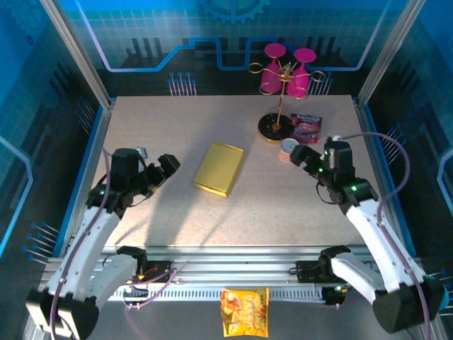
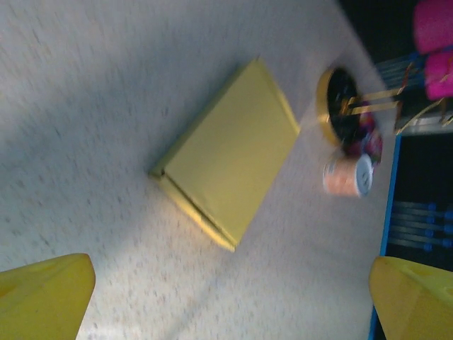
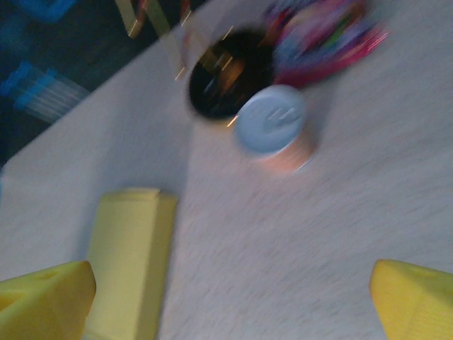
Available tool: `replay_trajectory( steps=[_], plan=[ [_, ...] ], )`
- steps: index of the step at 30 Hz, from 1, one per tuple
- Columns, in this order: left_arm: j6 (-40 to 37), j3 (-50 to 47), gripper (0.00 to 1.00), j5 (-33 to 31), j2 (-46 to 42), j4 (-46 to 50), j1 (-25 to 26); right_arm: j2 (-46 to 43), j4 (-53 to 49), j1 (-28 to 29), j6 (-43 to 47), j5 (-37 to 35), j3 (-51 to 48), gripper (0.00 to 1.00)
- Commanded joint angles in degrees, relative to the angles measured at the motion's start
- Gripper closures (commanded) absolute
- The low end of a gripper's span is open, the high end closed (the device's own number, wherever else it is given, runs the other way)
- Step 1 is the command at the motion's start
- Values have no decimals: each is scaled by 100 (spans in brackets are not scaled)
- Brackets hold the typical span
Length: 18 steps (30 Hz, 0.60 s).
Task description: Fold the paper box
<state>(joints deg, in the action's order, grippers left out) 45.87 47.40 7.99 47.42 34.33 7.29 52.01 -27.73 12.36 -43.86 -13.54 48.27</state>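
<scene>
Lying flat — paper box (image 1: 219, 168), closed, golden-yellow

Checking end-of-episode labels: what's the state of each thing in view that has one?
Golden-yellow cardboard paper box: folded shut, lying flat, unheld.
Left end effector: open, empty.
Right end effector: open, empty.
Small round tub with pale lid: lid on.
Two pink glasses: hanging upside down on gold wire rack.
Orange-yellow snack bag: lying flat at the near edge.
</scene>
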Motion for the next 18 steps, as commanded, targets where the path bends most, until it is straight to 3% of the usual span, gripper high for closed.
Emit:
replay_trajectory(
  steps=[1, 3, 4, 6, 8, 12, 16, 18],
  plan=[
    [-185, -91, 1, -2004, -316, 410, -28, 145, 3, 10, 966, -2652, -701, 0],
    [118, -84, 1, -3412, -294, 1022, -39, 149, 1481, 12, 2481, -2482, -1478, 0],
    [-441, -255, 1, -3722, -358, 747, -31, 219, 2062, 12, 2896, -2399, -1755, 0],
    [-1998, -959, 1, -3806, -558, -505, -39, 510, 3259, 13, 3604, -2123, -2348, 0],
    [-2677, -1501, 1, -3925, -625, -1275, -52, 881, 3961, -8, 3781, -1916, -2580, 0],
    [-3625, -2364, 1, -3377, -252, -2876, -209, 1784, 4945, -119, 3964, -1305, -2499, 0],
    [-3342, -2842, 1, -2493, 641, -4425, -609, 2544, 6668, -364, 4129, -285, -2538, 0],
    [-3307, -2980, 1, -2255, 1337, -5438, -729, 2816, 6272, -493, 4309, 128, -2155, 0]
  ],
)
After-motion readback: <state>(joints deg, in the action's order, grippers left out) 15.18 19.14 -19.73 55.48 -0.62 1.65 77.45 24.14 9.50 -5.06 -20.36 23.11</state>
